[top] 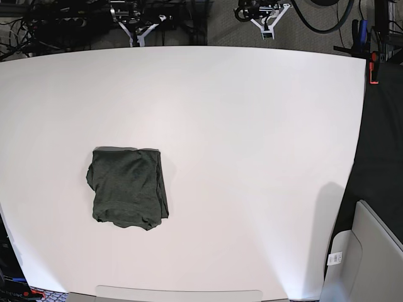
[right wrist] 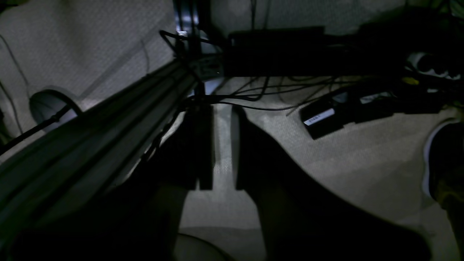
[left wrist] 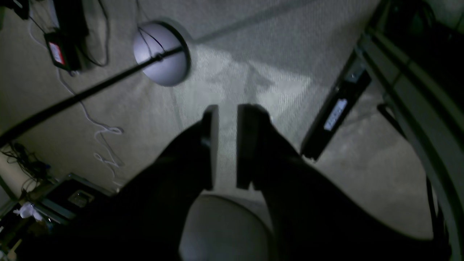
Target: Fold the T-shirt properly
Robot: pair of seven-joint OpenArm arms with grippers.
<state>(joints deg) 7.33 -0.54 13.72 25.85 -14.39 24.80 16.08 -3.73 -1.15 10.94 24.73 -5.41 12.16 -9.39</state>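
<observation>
1. The T-shirt (top: pixel 128 187) lies folded into a compact dark olive rectangle on the white table (top: pixel 252 157), near its left front part, edges slightly uneven.
2. Both grippers hang beyond the table's far edge over dim carpet: left gripper (left wrist: pixel 227 145) and right gripper (right wrist: pixel 222 145) each show a narrow gap, holding nothing.
3. Wrist views are dark and blurred.

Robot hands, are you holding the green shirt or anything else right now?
Nothing is held. The left gripper and right gripper have bare gaps over the floor, while the T-shirt lies folded on the table.
</observation>
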